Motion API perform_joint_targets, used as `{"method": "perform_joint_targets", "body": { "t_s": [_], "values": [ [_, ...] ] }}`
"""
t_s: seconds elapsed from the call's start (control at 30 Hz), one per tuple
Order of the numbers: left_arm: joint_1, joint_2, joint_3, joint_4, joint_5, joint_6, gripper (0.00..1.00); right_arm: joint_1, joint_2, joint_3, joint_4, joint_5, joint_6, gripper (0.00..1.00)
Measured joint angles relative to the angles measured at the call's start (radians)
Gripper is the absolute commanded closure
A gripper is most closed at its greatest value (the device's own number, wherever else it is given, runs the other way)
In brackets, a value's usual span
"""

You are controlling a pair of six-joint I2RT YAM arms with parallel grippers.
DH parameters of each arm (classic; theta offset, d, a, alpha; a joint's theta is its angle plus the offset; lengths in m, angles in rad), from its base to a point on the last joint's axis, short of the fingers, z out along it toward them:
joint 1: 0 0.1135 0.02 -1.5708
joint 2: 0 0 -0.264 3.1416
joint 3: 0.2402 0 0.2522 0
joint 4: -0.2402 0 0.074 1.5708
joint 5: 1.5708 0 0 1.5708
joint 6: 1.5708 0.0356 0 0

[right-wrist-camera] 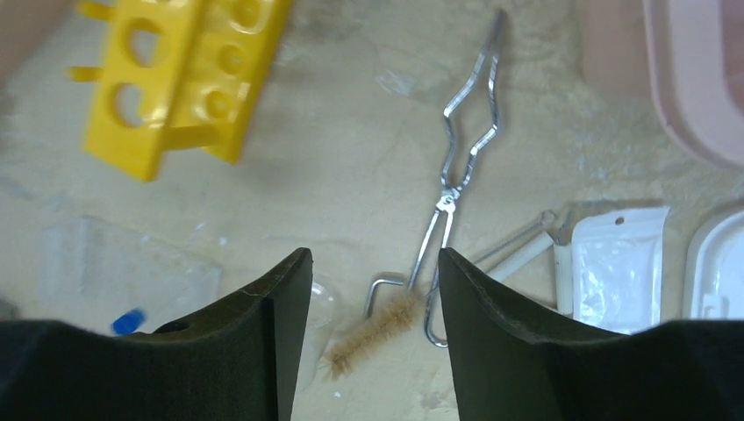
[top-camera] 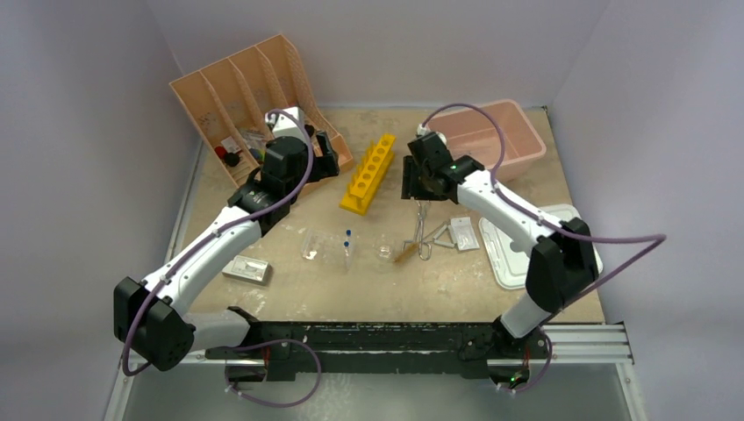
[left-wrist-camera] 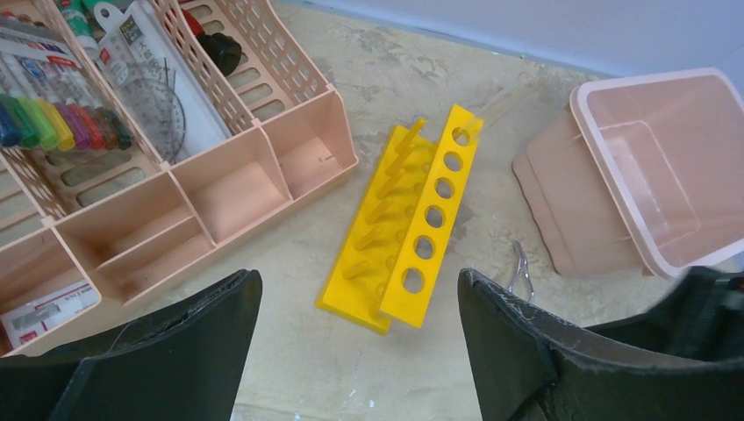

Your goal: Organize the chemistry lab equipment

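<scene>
Metal tongs lie on the table, with a bristle brush and a wire triangle by their handles and a white packet to the right. My right gripper hangs open above the brush, nothing between its fingers. A small clear glass piece sits beside its left finger. Blue-tipped pipettes in clear wrap and a small grey-white box lie further left. My left gripper is open and empty, above bare table near the yellow rack.
The peach slotted organizer stands at the back left, holding pens and small items. A pink tub is at the back right, its white lid lying at the right edge. The yellow rack lies between the two grippers.
</scene>
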Motion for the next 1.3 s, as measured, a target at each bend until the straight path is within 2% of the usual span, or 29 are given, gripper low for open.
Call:
{"method": "perform_joint_targets", "body": {
  "t_s": [0.2, 0.37, 0.57, 0.87, 1.07, 1.3],
  "values": [
    [0.000, -0.001, -0.003, -0.008, -0.003, -0.029, 0.19, 0.022, 0.108, -0.060, -0.008, 0.103, 0.155, 0.43],
    [0.000, -0.002, -0.018, -0.009, -0.004, -0.038, 0.19, 0.026, 0.174, -0.067, -0.003, 0.126, 0.242, 0.44],
    [0.000, -0.001, -0.023, -0.016, -0.014, -0.038, 0.19, 0.025, 0.250, -0.067, 0.005, 0.138, 0.296, 0.48],
    [0.002, 0.007, -0.023, -0.018, -0.046, -0.036, 0.19, 0.025, 0.316, -0.067, 0.022, 0.148, 0.301, 0.49],
    [0.004, 0.016, -0.023, -0.025, -0.057, -0.036, 0.19, 0.017, 0.336, -0.064, 0.074, 0.090, 0.264, 0.69],
    [0.010, 0.019, -0.023, -0.029, -0.068, -0.036, 0.19, 0.008, 0.353, -0.064, 0.190, 0.049, 0.145, 0.78]
  ]
}}
